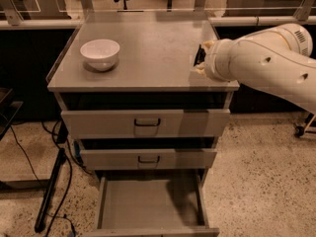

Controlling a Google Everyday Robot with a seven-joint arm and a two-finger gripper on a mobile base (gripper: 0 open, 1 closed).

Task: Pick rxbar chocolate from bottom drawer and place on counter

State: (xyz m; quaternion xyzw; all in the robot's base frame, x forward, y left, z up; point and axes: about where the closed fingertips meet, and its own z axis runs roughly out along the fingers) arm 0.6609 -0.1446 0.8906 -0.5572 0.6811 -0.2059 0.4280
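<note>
At the R edge of the counter [143,43], near its front corner, hangs the gripper [201,58] on the end of the white arm [266,63], w/ a dark sliver showing at its tip. That's prob. the rxbar chocolate [198,55], since the bottom drawer [148,206] stands pulled out and its tray shows no bar. The gripper is clamped on it. Handling, as a judgement: the bar is light, thin & flat, so weight is no issue. Its wrapper is prob. slick and crinkly, so it could slide or twist in a loose hold. A firm, not hard, squeeze should do it no harm. Best hold is across the narrow width, approx. mid-length, so it doesn't pivot. For set-down, go low & flat over bare counter, well apart from the white bowl [100,53], and back from the lip so it can't slip off.
</note>
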